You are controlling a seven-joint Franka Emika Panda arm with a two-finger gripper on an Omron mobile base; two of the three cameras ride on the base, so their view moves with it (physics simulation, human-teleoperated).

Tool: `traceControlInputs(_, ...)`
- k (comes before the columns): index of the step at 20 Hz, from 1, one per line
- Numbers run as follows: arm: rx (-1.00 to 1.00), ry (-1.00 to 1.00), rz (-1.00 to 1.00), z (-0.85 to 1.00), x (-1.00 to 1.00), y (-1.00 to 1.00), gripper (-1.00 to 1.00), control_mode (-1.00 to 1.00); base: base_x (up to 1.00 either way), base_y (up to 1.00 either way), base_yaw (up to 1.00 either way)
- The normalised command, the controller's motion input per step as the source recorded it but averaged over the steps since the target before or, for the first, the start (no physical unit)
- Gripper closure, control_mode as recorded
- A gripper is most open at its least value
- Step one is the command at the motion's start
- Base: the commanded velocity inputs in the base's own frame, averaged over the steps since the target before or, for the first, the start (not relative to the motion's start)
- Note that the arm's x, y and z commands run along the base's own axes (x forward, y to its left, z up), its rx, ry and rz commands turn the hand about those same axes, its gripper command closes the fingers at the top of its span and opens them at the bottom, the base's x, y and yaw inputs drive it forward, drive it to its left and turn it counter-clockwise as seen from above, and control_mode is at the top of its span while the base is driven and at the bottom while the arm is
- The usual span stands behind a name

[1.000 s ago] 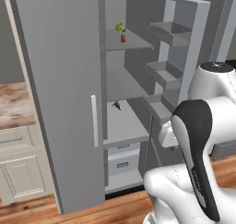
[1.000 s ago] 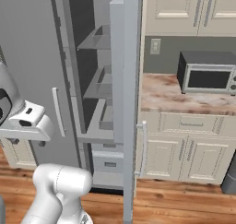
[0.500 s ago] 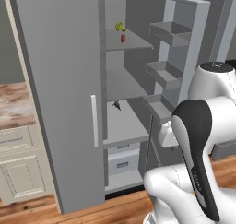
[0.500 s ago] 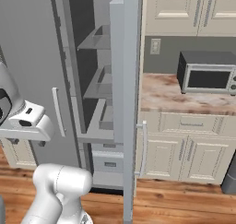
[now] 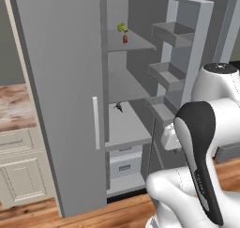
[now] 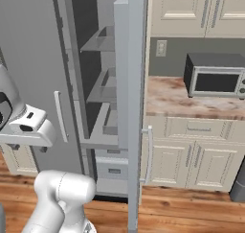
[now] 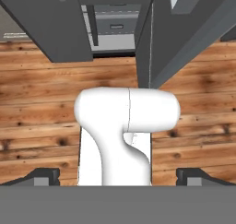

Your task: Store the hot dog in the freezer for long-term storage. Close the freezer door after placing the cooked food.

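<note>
Hot dog, thin reddish-brown, stands on the freezer top shelf, upper centre of the left base view, beside a green leafy item. Gripper points at the wood floor, fingers spread wide, empty. Freezer door stands open, bins flat grey. Judgement: push the door's outer face steadily, clear of the bins.

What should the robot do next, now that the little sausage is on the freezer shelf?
Probably move its arm toward the freezer door to push it shut: the hot dog already lies on an upper shelf, and the door stands wide open.
</note>
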Motion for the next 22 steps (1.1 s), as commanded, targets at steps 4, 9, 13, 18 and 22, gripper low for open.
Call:
traceControlInputs(4, 0.0, -0.03, 0.0, 0.0, -0.03, -0.15, -1.0, -1.0, 0.0, 0.0, 0.0)
traceControlInputs(9, 0.01, -0.13, 0.0, 0.05, -0.06, -0.66, -1.0, -1.0, 0.0, 0.0, 0.0)
traceControlInputs(13, 0.03, -0.12, 0.0, 0.0, -0.02, -0.93, -1.0, -1.0, 0.0, 0.0, 0.0)
traceControlInputs(18, 0.11, -0.1, 0.09, 0.05, 0.07, -0.88, -1.0, -1.0, 0.0, 0.0, 0.0)
traceControlInputs(22, 0.22, -0.01, 0.11, 0.04, 0.37, -0.69, -1.0, -1.0, 0.0, 0.0, 0.0)
